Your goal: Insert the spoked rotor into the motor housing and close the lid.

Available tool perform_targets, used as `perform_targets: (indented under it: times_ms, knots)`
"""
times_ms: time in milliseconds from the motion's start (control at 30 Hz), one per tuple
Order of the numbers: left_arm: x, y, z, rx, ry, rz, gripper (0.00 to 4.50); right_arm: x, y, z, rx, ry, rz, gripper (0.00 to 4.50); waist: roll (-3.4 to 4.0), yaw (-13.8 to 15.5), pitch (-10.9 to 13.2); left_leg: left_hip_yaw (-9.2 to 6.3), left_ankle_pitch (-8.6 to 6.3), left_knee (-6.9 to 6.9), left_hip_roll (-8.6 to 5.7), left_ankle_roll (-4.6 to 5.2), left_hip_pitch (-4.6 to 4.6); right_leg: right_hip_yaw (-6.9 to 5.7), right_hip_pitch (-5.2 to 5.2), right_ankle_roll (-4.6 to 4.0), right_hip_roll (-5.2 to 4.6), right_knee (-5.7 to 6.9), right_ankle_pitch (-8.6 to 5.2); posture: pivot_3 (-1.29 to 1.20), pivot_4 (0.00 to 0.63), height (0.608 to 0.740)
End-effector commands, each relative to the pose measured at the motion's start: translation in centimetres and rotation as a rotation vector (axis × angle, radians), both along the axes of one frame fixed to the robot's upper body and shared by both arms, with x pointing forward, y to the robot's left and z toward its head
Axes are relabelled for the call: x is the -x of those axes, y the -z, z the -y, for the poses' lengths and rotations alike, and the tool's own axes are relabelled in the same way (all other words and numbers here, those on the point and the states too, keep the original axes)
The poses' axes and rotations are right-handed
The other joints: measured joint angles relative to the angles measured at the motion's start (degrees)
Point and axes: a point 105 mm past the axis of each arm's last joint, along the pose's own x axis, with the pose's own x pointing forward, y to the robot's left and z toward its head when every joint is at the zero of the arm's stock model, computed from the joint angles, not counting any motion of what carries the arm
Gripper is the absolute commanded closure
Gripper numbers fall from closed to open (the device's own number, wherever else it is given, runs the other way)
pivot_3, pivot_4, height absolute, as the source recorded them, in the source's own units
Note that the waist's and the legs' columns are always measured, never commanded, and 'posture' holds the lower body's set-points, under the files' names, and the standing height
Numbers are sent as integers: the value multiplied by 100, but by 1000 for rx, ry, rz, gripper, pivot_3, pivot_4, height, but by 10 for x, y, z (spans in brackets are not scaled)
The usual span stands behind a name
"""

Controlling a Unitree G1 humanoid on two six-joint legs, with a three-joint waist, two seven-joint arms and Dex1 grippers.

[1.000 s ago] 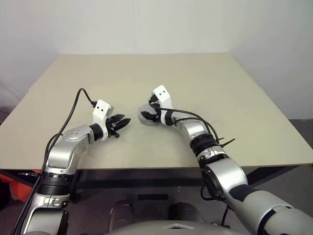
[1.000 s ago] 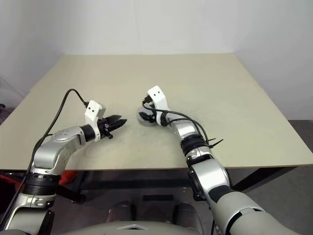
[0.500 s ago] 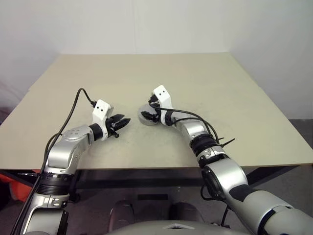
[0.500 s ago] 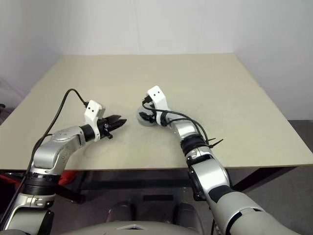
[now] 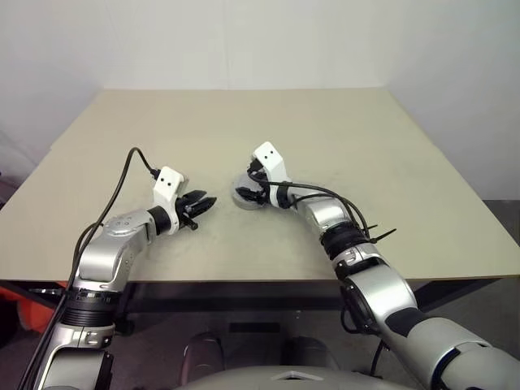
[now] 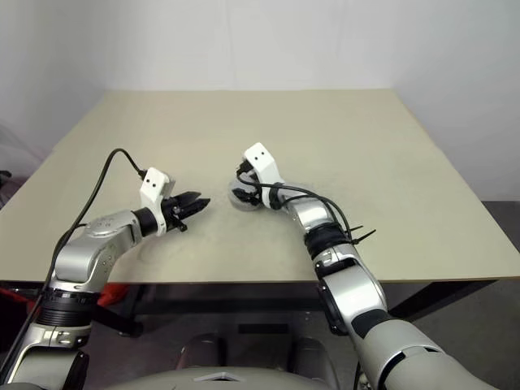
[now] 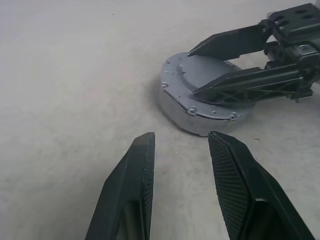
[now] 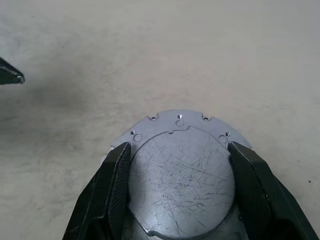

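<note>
Nearest the robot, at about eight o'clock from the middle of the beige desk [image 5: 390, 162], the left claw [image 5: 201, 206] hovers just over the surface with its two black fingers [image 7: 132, 195] a narrow gap apart and nothing between them. It points toward three o'clock, at a round grey metal assembly just beyond its tips.

That assembly is the motor housing [image 7: 186, 116], lying flat on the desk near the middle, with the lid [image 8: 181, 182] seated on top: a scratched grey disc with a notched edge and small holes around its rim.

The right claw [image 8: 179, 165] reaches in from four o'clock, its fingers spread wide and set at the lid's two opposite edges; whether they press on it cannot be told.
</note>
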Motion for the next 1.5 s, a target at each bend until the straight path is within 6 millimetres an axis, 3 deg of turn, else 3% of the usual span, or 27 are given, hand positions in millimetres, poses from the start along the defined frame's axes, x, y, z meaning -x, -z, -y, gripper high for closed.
perform_targets:
  times_ms: [33,333,600,767,1100,1300,1500]
  knots:
    - [-1,-14,2,5,9,54,2725,13,43,17,90,39,-159,1537,-1,6,-5,0,-1,0,-1,1,0,0,3,1,0,-3,-3,0,0,740]
    - [-1,-14,3,8,7,57,2725,4,39,18,113,102,-146,1537,5,7,-16,-2,-9,0,1,11,22,0,26,11,0,-5,-11,0,0,740]
    - [-1,-14,3,9,2,58,2725,-3,40,32,205,140,-79,1537,10,14,-19,-4,-6,-1,1,7,48,0,53,43,-1,-4,-30,0,0,740]
    - [-1,-14,3,11,2,58,2725,-4,35,26,86,178,-158,1537,11,35,-20,-5,-4,-1,1,2,53,0,60,45,-1,-4,-31,0,0,740]
    - [-1,-14,2,9,-2,57,2725,-6,36,33,93,187,-171,1537,14,48,-22,-7,-2,-1,1,0,54,0,61,46,-2,-3,-32,0,0,740]
    - [-1,-13,2,10,-2,54,2725,-13,15,26,-54,211,-164,1537,14,85,-22,-7,-2,-1,1,0,50,0,58,46,-2,-3,-32,0,0,740]
    - [-1,-12,2,10,-2,55,2725,-13,13,25,-12,187,-130,1537,14,90,-22,-7,-2,-3,4,-1,41,0,46,46,-1,-3,-31,0,0,740]
